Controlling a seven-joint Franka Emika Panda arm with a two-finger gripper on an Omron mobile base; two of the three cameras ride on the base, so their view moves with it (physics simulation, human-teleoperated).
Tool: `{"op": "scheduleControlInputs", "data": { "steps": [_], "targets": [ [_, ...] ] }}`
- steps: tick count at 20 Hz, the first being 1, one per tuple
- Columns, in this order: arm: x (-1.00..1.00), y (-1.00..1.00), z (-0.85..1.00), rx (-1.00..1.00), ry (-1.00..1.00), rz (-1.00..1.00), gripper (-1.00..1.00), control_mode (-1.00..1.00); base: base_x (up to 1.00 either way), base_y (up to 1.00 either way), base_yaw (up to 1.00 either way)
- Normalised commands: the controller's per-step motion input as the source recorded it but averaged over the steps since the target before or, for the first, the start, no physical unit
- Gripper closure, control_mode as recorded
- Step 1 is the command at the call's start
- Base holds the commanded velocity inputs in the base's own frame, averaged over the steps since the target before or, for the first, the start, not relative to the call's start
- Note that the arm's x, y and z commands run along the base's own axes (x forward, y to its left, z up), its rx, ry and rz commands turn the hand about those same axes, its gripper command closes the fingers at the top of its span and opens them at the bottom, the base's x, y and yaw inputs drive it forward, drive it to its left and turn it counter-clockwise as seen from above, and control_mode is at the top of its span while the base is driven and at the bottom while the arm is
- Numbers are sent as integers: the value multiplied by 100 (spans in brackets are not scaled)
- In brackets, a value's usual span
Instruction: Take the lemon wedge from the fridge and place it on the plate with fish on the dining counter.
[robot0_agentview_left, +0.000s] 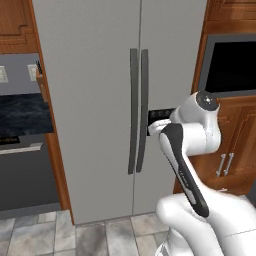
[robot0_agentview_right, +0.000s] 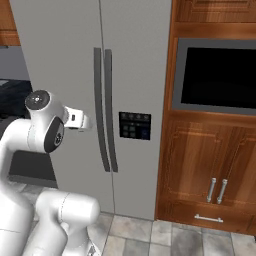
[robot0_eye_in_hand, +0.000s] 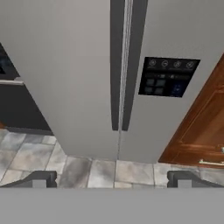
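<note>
The light-grey two-door fridge (robot0_agentview_left: 90, 100) (robot0_agentview_right: 60, 60) (robot0_eye_in_hand: 65, 65) stands straight ahead with both doors shut. Its two long dark handles (robot0_agentview_left: 138, 110) (robot0_agentview_right: 103, 110) (robot0_eye_in_hand: 122, 65) run side by side down the middle. A black control panel (robot0_agentview_right: 135, 125) (robot0_eye_in_hand: 168, 76) sits on the right door. My gripper (robot0_eye_in_hand: 112, 179) is open and holds nothing. It points at the doors, a short way off, at about mid-handle height. The hand (robot0_agentview_right: 76, 120) hangs in front of the left door. The lemon wedge is hidden behind the shut doors. The plate, fish and dining counter are out of view.
Right of the fridge is wooden cabinetry with a built-in black oven window (robot0_agentview_left: 232, 65) (robot0_agentview_right: 217, 75) and lower cabinet doors (robot0_agentview_right: 217, 190). On the left are a dark stone wall counter (robot0_agentview_left: 22, 115) and a dark appliance front (robot0_agentview_left: 25, 175). Grey floor tiles (robot0_eye_in_hand: 87, 170) lie below.
</note>
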Motion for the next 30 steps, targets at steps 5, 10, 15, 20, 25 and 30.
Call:
{"op": "scheduleControlInputs", "data": {
  "steps": [5, 10, 15, 20, 25, 30],
  "targets": [
    [72, 0, 4, -1, -12, -2, -100, -100, 0, 0, 0],
    [93, 0, 0, 0, 1, -4, -100, -100, 0, 0, 0],
    [61, 0, 0, 0, 7, -2, -100, -100, 0, 0, 0],
    [68, 19, 0, 0, 14, -3, -100, -100, 0, 0, 0],
    [34, 9, -7, 0, 2, 0, -100, -100, 0, 0, 0],
    [9, 2, -28, 0, -3, 0, -100, -100, 0, 0, 0]
  ]
}}
